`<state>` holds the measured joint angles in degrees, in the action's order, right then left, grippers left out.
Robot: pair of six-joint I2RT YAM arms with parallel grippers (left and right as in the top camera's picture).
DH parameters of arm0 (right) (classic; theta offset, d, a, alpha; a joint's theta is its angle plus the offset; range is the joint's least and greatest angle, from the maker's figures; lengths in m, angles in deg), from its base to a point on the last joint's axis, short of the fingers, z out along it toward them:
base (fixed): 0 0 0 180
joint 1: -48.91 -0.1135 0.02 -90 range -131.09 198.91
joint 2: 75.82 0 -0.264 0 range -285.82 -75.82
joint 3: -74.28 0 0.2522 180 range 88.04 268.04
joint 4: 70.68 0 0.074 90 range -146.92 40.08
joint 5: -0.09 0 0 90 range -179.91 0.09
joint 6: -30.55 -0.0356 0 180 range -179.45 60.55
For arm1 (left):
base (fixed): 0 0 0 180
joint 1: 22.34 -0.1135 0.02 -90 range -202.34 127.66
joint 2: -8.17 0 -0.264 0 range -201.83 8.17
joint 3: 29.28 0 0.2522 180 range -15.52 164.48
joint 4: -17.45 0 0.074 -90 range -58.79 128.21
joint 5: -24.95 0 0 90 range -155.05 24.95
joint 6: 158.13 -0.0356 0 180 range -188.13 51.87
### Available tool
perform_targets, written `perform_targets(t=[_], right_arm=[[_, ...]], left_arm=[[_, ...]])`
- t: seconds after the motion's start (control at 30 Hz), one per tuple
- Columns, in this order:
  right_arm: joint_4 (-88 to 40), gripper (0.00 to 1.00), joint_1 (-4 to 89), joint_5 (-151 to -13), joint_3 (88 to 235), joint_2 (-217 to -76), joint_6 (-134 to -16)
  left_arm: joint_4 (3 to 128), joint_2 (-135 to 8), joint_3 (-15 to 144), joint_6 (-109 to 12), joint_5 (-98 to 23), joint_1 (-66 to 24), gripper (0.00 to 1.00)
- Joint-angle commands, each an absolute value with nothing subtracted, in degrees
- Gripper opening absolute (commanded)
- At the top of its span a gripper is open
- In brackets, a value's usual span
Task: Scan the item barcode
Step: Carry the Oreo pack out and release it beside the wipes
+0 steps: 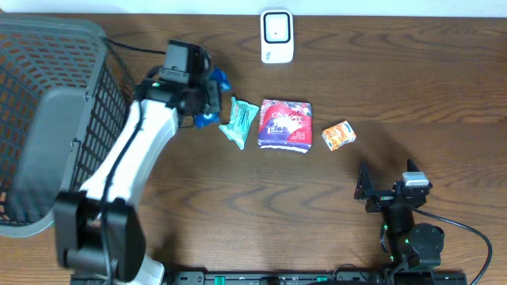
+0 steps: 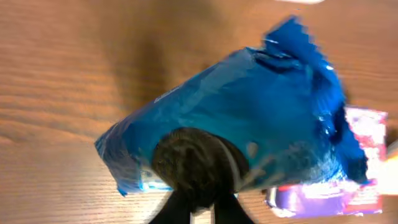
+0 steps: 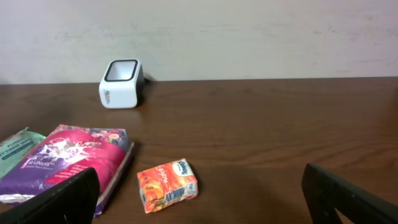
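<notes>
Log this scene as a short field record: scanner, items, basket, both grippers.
scanner: white barcode scanner, far side, apart from the packets
left gripper: shut on blue snack packet
loose items, left to right: teal packet, purple-red packet, orange carton
right gripper: open, empty, on the near side of the orange carton
basket: dark mesh basket, far left
</notes>
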<state>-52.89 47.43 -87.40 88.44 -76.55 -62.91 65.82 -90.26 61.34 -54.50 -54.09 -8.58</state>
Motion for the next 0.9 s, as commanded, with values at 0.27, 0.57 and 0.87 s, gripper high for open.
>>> perform_targets(t=[0.27, 0.57, 0.87], right_arm=[[-52.67, 0.99, 47.08, -87.95, 88.36, -76.46, -63.68], [-52.67, 0.99, 47.08, -87.93, 88.36, -76.46, -63.68], [-52.67, 0.99, 47.08, -87.93, 88.36, -76.46, -63.68]], left_arm=[[67.33, -91.77, 63.79, -53.87, -55.03, -7.53, 0.78], [68.20, -73.69, 64.91, -53.96, -56.32, -7.88, 0.98], [83.96, -61.67, 64.86, -53.91, -63.14, -7.90, 0.98]])
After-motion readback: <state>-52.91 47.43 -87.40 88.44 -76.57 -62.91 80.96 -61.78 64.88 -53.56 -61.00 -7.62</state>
